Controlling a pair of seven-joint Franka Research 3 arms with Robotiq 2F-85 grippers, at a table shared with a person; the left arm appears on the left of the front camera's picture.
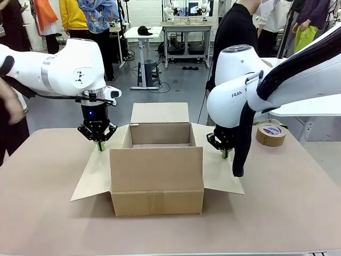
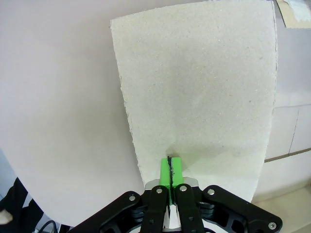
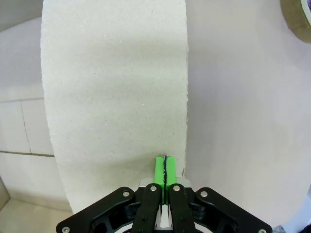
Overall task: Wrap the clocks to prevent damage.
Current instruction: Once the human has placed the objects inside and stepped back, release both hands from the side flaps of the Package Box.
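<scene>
Partly obscured: cardboard box [image 1: 156, 176] open at mid-table, both grippers closed over its side flaps.
Box floor is hidden behind the near wall; contents cannot be determined. Pads of the left gripper [image 1: 99, 145] are pressed together, empty, tip at the left flap [image 1: 91, 178]. Likewise the right gripper [image 1: 225, 154] at the right flap [image 1: 216, 173]; contact unclear. A black cable sleeve [image 1: 241, 144] covers part of that flap. Tape roll [image 1: 270, 134] lies far right on the table [image 1: 42, 224].

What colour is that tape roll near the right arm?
Brown tape roll, best seen in the front view.
</scene>
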